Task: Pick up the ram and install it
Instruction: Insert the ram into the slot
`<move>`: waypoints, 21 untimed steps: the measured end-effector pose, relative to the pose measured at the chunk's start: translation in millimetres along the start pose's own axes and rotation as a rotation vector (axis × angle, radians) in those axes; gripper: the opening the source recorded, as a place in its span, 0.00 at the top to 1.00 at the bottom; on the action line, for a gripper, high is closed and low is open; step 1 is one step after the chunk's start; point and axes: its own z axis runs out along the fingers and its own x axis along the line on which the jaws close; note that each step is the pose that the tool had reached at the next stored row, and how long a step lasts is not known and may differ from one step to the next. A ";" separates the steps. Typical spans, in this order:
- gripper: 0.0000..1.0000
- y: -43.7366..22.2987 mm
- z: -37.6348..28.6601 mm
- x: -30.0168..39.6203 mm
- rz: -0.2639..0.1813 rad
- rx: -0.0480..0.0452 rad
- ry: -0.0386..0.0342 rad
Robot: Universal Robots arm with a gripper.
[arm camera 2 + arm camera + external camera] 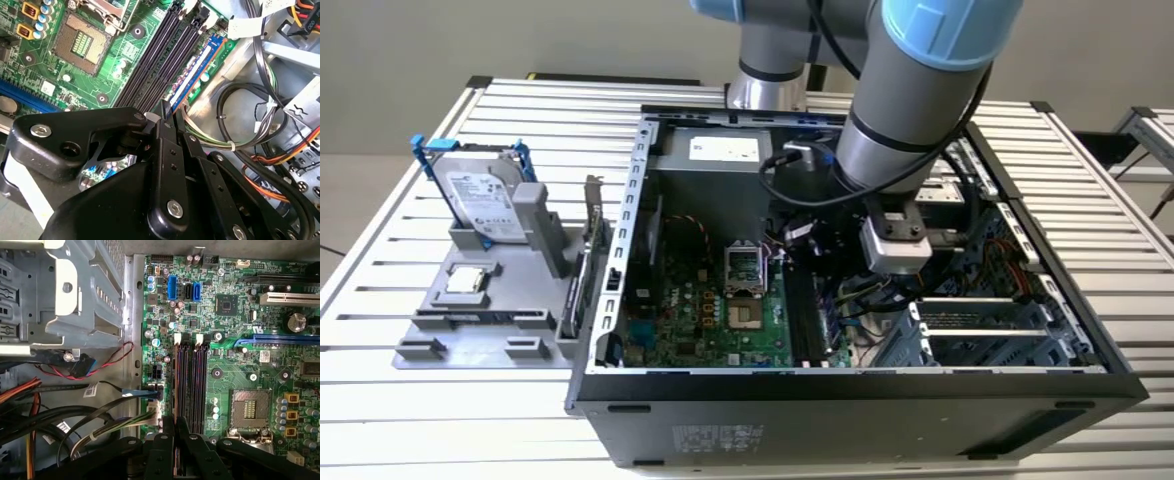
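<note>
Second wrist view shows the gripper (167, 112) clenched on the ram (192, 75), which stands in the outermost motherboard slot (165, 55) toward 1 o'clock, seating apparently unfinished.

Ram (192, 75) in outermost motherboard (120, 55) slot — cables (250, 125) beside it.

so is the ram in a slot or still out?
In a slot: the ram stands on edge in the outermost slot, with the gripper shut on its end.
</note>
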 end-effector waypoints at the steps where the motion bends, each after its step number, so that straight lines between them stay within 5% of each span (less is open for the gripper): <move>1: 1.00 -0.1 0.7 0.0 0.000 0.0000 0.0000; 21: 1.00 -0.3 9.0 -0.1 -0.004 -0.0003 0.0000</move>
